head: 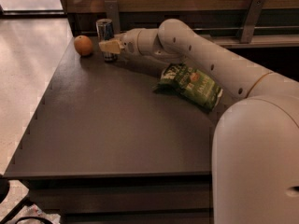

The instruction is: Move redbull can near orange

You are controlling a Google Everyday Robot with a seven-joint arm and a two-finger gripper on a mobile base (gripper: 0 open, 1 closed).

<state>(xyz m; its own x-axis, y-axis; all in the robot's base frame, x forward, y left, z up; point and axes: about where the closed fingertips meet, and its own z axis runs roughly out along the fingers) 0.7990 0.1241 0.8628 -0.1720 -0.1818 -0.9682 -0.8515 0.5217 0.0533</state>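
Note:
The redbull can [105, 30] stands upright at the far left of the dark table [107, 125], silver and blue with a silver top. The orange [83, 45] lies on the table just left of the can, with a small gap between them. My gripper [110, 46] reaches in from the right and is opening around the can's lower half. One pale finger [108, 45] crosses in front of the can; the other finger is hidden behind it. The can's base is at the table surface.
A green crinkled chip bag [189, 84] lies on the table under my forearm, right of centre. A wooden back wall with metal rail posts [111, 13] runs behind the can. The table's left edge [32, 125] drops to a light floor.

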